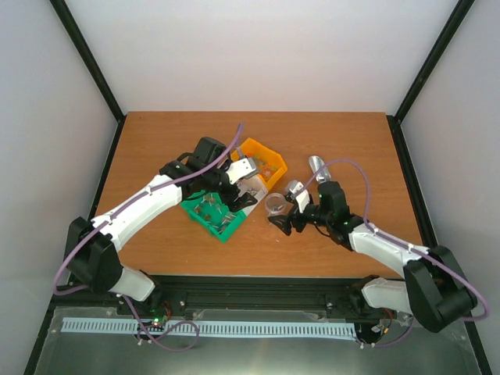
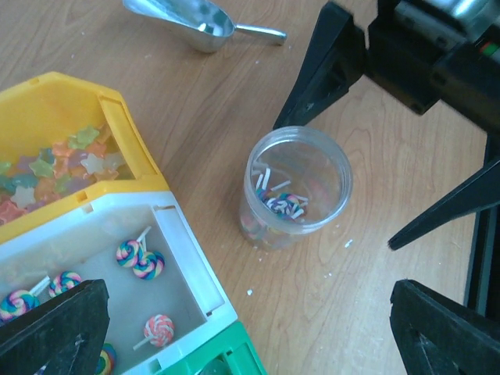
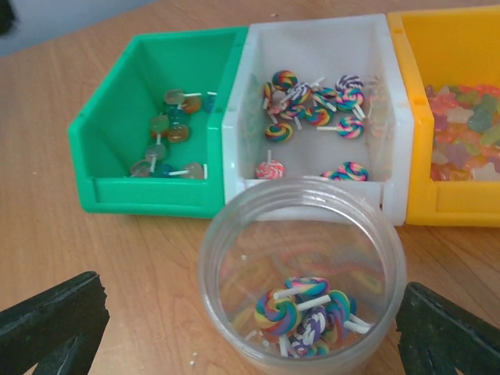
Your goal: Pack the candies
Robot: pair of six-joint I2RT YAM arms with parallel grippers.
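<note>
Nearest, the right pincer point(image 3: 248, 285) is spread wide and grips nothing. The clear jar point(image 3: 226, 258) stands upright on the table point(image 3: 117, 266) at the mouth of its fingers, seemingly apart from both. Some of the candies point(image 3: 301, 308), swirl lollipops, already lie in the jar's bottom. I'd close that pincer gently on the jar wall first (a light plastic jar will likely skid or tip if nudged).

Just beyond, the left pincer point(image 2: 250, 285) hangs equally wide and empty over the gap between the jar and the white bin point(image 2: 199, 273). More sweets wait in the row of bins:

- brownish-green lollipops point(image 3: 168, 133) in the green bin point(image 3: 133, 187)
- swirls point(image 3: 312, 105) in the white bin
- star gummies point(image 3: 461, 141) in the yellow bin point(image 3: 461, 211)

Best to narrow the left fingers, take one lollipop, and let go low over the jar mouth, clear of the right fingers.

The scoop point(image 2: 187, 19) lies farthest.
</note>
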